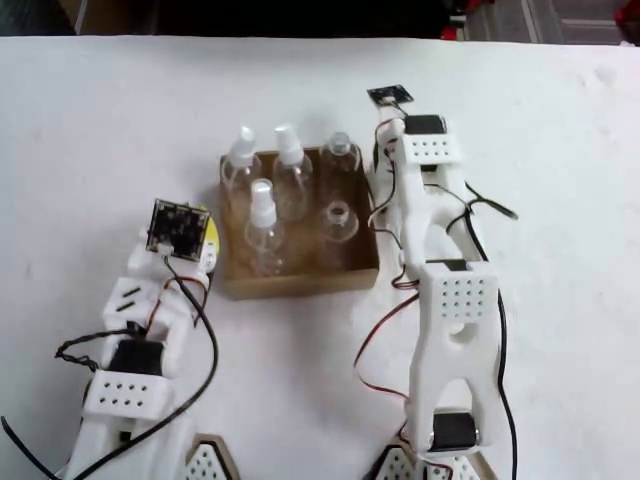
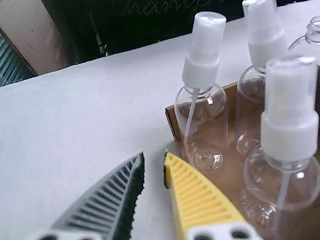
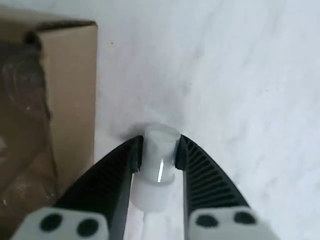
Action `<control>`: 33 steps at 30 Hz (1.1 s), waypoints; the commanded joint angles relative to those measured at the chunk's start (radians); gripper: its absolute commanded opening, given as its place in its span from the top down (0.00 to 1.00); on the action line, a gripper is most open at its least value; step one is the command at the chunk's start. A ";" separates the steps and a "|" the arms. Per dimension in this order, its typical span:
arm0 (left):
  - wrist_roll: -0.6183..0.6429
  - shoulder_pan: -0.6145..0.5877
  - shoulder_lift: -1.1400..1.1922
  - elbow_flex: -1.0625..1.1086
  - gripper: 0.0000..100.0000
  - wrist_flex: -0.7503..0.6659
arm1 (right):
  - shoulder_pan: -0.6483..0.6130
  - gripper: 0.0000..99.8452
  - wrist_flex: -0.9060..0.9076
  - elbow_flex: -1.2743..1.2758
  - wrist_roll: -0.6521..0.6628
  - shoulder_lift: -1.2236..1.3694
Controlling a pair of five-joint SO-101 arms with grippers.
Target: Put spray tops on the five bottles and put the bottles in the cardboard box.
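A spray top [image 3: 158,167] is held clamped in the right gripper [image 3: 159,146], just beside the box [image 3: 75,70], presumably for one of two uncapped bottles [image 1: 339,222]. The left gripper [image 2: 153,165], narrowly parted and empty, is stationed near the box. All five bottles are boxed, three of them capped.

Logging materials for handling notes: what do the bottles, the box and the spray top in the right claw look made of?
Bottles: clear glossy plastic by the look, though glass cannot be ruled out; the dip tube shows through the wall. Box: plain brown cardboard, matt. Spray top in the right claw: white plastic, smooth, slightly translucent with a bright glint.
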 commanded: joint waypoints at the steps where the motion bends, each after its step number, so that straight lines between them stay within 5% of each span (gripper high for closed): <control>1: -0.008 0.010 0.002 -0.008 0.93 -0.029 | -0.005 0.98 0.084 -0.075 0.000 -0.053; 9: -0.008 0.010 0.002 -0.006 0.93 -0.029 | 0.079 0.98 0.255 -0.201 -0.003 -0.165; 17: -0.008 0.010 0.002 -0.005 0.93 -0.028 | 0.153 0.98 0.255 -0.005 -0.006 -0.456; 33: -0.006 0.012 0.002 -0.005 0.93 -0.020 | -0.058 0.98 0.099 0.496 -0.009 -1.268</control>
